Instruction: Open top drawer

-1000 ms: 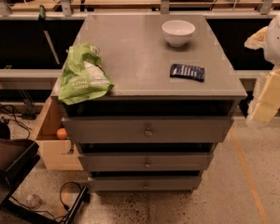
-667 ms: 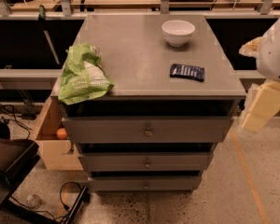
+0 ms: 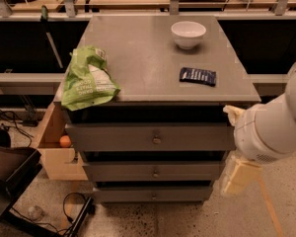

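Observation:
The top drawer (image 3: pixel 113 138) is the wide grey front just under the cabinet top, with a small round metal knob (image 3: pixel 156 139) at its centre. It looks pushed in, with none of its inside showing. Two more grey drawer fronts sit below it. My white arm (image 3: pixel 274 130) comes in from the right edge. Its cream-coloured gripper (image 3: pixel 238 174) hangs beside the cabinet's right side, level with the top drawer. It is to the right of the knob, below it, and apart from it.
On the cabinet top (image 3: pixel 148 58) lie a green snack bag (image 3: pixel 89 80) at the front left, a white bowl (image 3: pixel 188 33) at the back and a dark blue packet (image 3: pixel 198 76). A light wooden box drawer (image 3: pixel 56 157) stands open at the left with an orange ball (image 3: pixel 64 141) in it. Cables (image 3: pixel 71 209) lie on the floor.
My arm has swung down and in towards the cabinet's right side, and the gripper now sits lower. The drawers and the objects on top have not moved.

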Controlling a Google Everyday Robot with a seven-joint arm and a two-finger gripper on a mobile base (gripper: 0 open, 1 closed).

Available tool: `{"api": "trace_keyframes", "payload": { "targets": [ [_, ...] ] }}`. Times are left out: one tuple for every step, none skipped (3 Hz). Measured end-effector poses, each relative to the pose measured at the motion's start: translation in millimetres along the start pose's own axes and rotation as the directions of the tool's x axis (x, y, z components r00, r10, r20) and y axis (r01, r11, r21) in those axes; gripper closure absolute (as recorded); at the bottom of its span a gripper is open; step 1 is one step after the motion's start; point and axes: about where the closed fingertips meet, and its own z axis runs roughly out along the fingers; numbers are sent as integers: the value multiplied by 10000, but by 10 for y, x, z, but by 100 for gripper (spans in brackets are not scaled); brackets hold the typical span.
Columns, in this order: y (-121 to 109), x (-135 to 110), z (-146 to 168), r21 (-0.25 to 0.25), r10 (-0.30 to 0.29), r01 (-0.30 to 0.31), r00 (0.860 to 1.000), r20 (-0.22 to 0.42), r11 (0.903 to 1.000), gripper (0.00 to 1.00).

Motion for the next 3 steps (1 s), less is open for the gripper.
{"api": "trace_keyframes", "payload": {
  "targets": [
    [-61, 94, 679, 268, 44, -42, 10000, -78, 9996, 0],
    [-265, 50, 699, 1078, 25, -42, 9999, 157, 9942, 0],
    [-264, 45, 696, 1077, 23, -41, 9999, 167, 9942, 0]
  ]
}}
